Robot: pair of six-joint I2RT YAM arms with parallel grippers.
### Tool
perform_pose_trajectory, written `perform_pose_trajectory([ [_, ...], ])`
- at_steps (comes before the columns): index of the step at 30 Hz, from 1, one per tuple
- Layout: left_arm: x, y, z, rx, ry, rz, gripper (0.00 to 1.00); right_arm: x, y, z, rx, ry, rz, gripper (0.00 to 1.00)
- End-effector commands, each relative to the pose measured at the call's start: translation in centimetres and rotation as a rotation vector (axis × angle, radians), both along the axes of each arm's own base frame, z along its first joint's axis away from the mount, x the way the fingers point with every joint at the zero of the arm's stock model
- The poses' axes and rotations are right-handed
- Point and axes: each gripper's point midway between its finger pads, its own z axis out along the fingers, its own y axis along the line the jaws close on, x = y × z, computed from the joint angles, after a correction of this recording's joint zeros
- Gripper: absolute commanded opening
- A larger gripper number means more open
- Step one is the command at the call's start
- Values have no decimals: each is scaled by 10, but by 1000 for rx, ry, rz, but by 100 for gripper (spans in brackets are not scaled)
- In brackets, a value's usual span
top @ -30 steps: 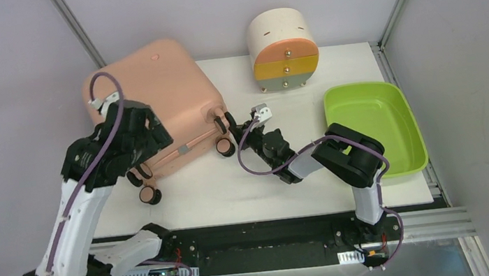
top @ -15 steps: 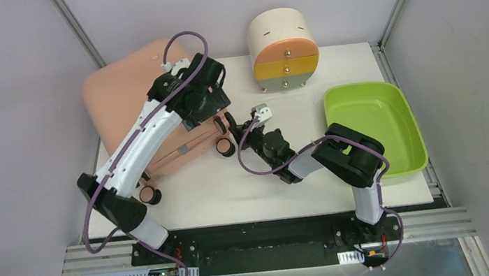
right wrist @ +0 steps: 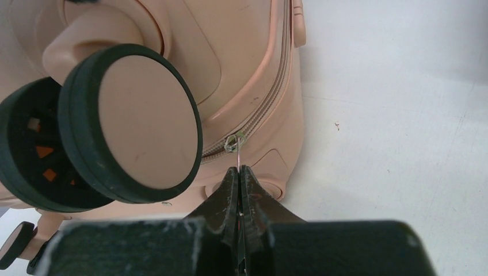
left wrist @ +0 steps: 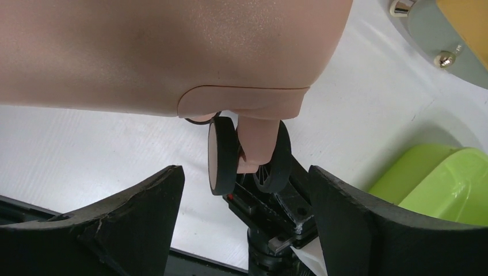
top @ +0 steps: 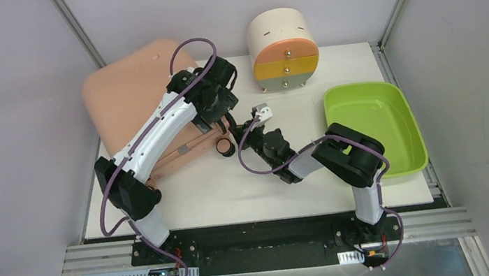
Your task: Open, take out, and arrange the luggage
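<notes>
Worked inside pale lilac walls, on a matte white table point(top: 234, 188). Found the luggage point(top: 124, 96) at the table's back-left corner, broad face up, with wheels toward the arms. Looked zipped shut along the zip point(right wrist: 270, 86) in the right wrist view. Had the right claw point(right wrist: 239, 172) pinched tight on the zip pull point(right wrist: 233, 142), a thin wire loop hanging from the slider just beside a wheel point(right wrist: 135, 121). Held the left claw point(left wrist: 241, 172) wide apart and gripping nothing, above the shell's near right corner, over that same wheel pair.

Judged the step as the start of unzipping. Best done by drawing the loop along the seam rather than away from it, and slowly round the curved corner, a likely spot for binding. Worth pressing the left claw onto the shell first, to guard against the whole case sliding with the tug on so slick a top. Feared a slip as well, with so fine a wire between flat pads.

Noted a smooth, matte peach-pink shell, hard and softly rounded; pink wheel discs rimmed in black rubbery tyres; woven tape beside the zip teeth. Saw, farther right, a cream drawer unit point(top: 282, 49) with brass-coloured knobs and a glossy lime tray point(top: 374, 129), both well apart from the zip.
</notes>
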Motion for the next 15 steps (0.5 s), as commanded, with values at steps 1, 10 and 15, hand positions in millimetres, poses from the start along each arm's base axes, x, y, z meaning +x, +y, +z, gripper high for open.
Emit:
perform_pose_trajectory([
  [1,0,-3,-15,11,32,44,80,12,-9,33,116,-39,-53,0],
  [10,-4,-8,-37,13,98,58,74,13,-16,14,126,17,-106,0],
  [15,-4,-5,-42,26,108,59,60,13,-16,6,97,15,-111,0],
])
